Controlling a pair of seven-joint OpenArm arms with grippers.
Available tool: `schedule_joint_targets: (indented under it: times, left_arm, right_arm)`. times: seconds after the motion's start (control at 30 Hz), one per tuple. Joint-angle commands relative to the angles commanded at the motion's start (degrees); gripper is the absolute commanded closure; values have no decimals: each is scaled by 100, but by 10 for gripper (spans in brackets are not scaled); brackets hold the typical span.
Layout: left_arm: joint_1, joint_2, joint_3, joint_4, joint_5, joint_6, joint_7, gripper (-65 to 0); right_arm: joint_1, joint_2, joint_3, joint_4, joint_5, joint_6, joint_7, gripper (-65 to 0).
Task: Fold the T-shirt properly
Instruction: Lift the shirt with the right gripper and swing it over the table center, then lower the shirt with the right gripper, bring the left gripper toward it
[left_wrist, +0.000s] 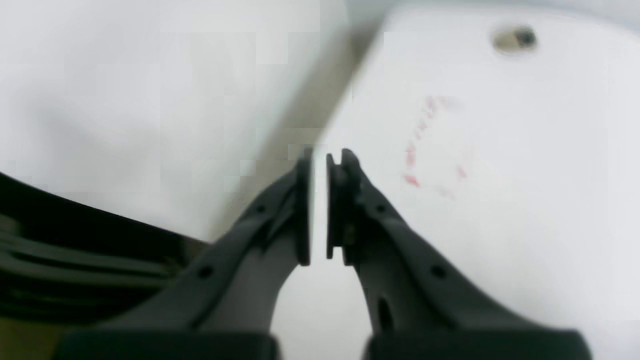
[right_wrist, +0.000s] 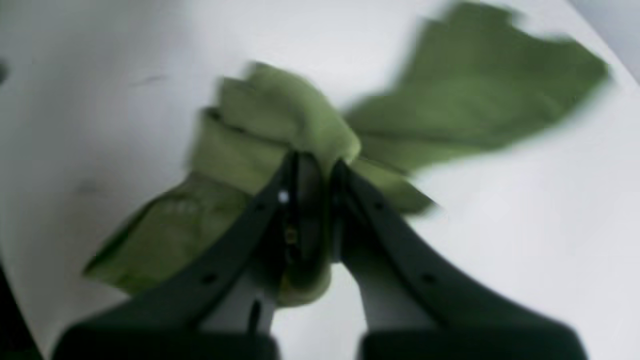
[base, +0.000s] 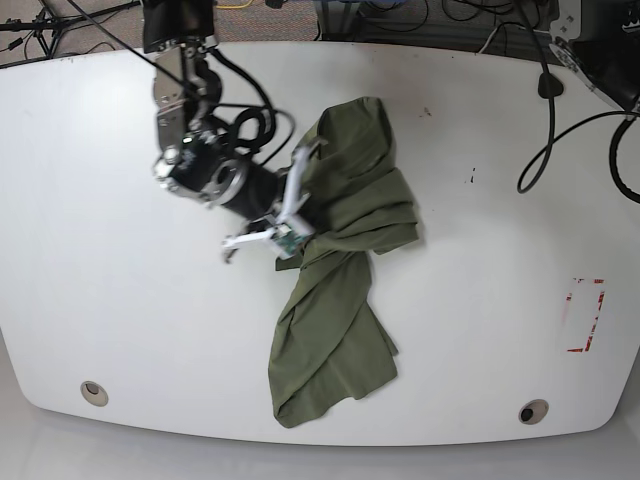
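The T-shirt (right_wrist: 310, 120) is pinched between the right fingers (right_wrist: 345, 200), both ends spreading beyond; the left fingers (left_wrist: 345, 200) are nearly closed, cloth-free.

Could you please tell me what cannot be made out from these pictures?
- Collar of the olive-green cloth T-shirt: not identifiable in the base or right wrist view, given the bunched folds and blur.
- Cloth between the black fingers of the right gripper: blurred in the right wrist view, so how much is pinched is unclear.
- Black left gripper: beyond the base view's edge.
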Motion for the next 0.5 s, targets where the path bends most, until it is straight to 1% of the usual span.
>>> schedule_joint_targets:
  times: [0.07, 0.13, 0.2, 0.27, 0.3, 0.37, 0.5]
  left_arm:
    - [9, 202, 132, -9, 0, 0, 0, 0]
    - [44, 501, 264, -9, 9, 0, 0, 0]
    - [97, 695, 413, -9, 9, 0, 0, 0]
    - [123, 941, 835, -35, 9, 0, 0, 0]
    - [132, 993, 958, -53, 9, 0, 0, 0]
    - [167, 1169, 1415, -211, 9, 0, 0, 0]
    - [202, 1442, 1925, -466, 9, 0, 0, 0]
  right_arm:
    - [0, 158, 290, 0, 211, -35, 0, 0]
    - [-18, 246, 589, 0, 360, -62, 0, 0]
    - [-88, 290, 844, 0, 378, -62, 0, 0]
    - [-176, 273, 1371, 0, 343, -62, 0, 0]
    - [-193, 264, 1495, 0, 343, -62, 0, 0]
    - [-220, 246, 1952, 0, 352, -70, -9, 0]
    - [-290, 237, 2453, -26, 352, -70, -105, 0]
